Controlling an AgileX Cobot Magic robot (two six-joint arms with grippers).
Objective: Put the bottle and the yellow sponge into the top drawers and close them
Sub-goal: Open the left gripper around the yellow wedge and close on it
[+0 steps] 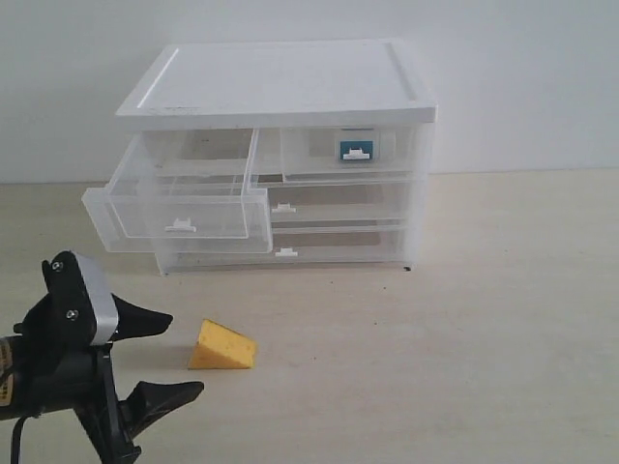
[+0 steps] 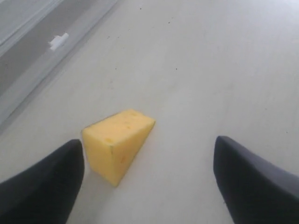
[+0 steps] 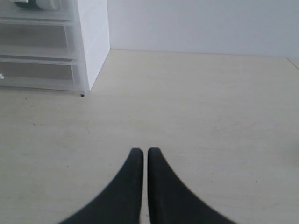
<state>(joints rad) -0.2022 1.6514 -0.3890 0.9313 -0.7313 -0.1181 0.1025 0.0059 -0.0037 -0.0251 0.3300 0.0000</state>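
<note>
**Lower left of frame:** the wedge-shaped, pitted yellow sponge (image 1: 222, 348) lay on the pale matte worktop (image 1: 484, 329). It sat just right of the left end effector (image 1: 185, 353), which gaped wide and empty, and closer to one tapered black finger. The right end effector (image 3: 145, 151) was pressed closed on nothing.

**Upper centre:** the translucent plastic left top drawer (image 1: 179, 203) stood pulled out. The teal bottle (image 1: 345, 145) showed through the closed right top drawer (image 1: 309, 155).
</note>
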